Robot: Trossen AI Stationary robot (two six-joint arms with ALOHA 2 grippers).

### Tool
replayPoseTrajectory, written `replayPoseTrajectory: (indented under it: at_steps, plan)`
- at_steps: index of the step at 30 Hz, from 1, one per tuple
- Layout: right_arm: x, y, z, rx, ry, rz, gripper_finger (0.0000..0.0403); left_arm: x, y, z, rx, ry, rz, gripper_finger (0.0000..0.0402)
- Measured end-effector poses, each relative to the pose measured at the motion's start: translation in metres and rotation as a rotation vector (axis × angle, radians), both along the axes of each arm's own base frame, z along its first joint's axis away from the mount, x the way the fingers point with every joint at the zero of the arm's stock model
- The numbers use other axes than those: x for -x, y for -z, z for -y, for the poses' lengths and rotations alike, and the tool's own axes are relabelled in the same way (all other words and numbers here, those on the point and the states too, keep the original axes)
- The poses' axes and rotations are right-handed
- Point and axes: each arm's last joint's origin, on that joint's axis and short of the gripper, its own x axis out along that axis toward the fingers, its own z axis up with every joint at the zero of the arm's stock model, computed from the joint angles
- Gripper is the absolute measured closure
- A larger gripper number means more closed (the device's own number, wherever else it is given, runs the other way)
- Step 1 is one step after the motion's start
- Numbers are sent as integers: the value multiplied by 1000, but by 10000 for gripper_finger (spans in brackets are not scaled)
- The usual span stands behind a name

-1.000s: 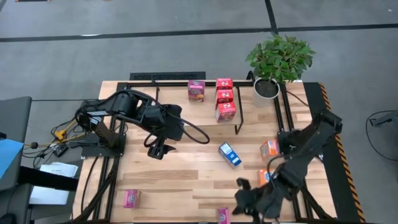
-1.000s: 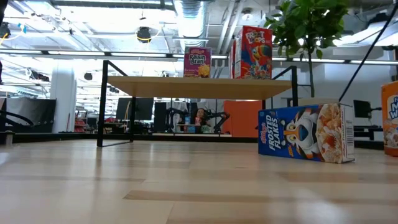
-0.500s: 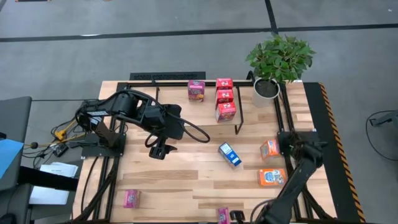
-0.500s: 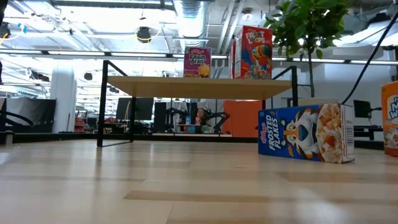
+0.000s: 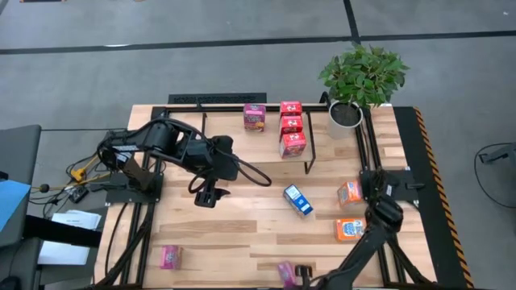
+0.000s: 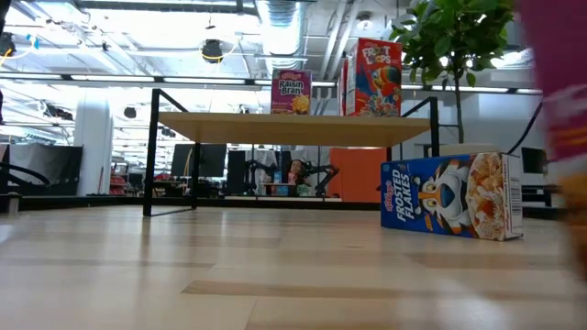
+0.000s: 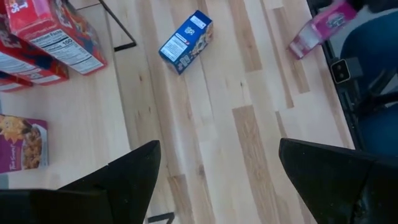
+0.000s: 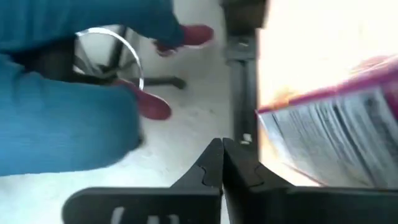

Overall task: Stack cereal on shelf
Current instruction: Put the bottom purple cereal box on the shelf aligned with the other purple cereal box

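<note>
My shelf (image 5: 210,99), thin black tubing under a pale wooden board, carries four small cardboard boxes at the table's far edge: one magenta box (image 5: 255,117) and three red boxes (image 5: 291,126) in a row beside it. On the bare planks I count two orange boxes (image 5: 350,211), one blue box (image 5: 298,200) and two more pink ones (image 5: 170,256). Since half a second ago my right gripper (image 5: 301,275) has reached the pink box (image 5: 285,272) at the near edge, fingers pressed together just beside it, while my left gripper (image 5: 205,194) hovers spread mid-table.
</note>
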Motion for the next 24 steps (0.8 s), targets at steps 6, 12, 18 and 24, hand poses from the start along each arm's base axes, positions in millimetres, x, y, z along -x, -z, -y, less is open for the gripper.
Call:
replayPoseTrajectory:
  at_steps: [6, 12, 18, 24]
  plan:
    - [-9, 4, 24, 198, -68, -18, 388, 0, 0, 0, -15, 17, 1, 83]
    - [-24, 4, 45, 363, -179, 12, 388, 1, 1, 0, -37, 43, -11, 83]
    - [-33, 4, 67, 523, -263, -24, 371, 3, 2, 0, -63, 72, -33, 83]
    - [-43, 4, 88, 596, -321, -91, 391, 4, 2, -1, -76, 88, -42, 83]
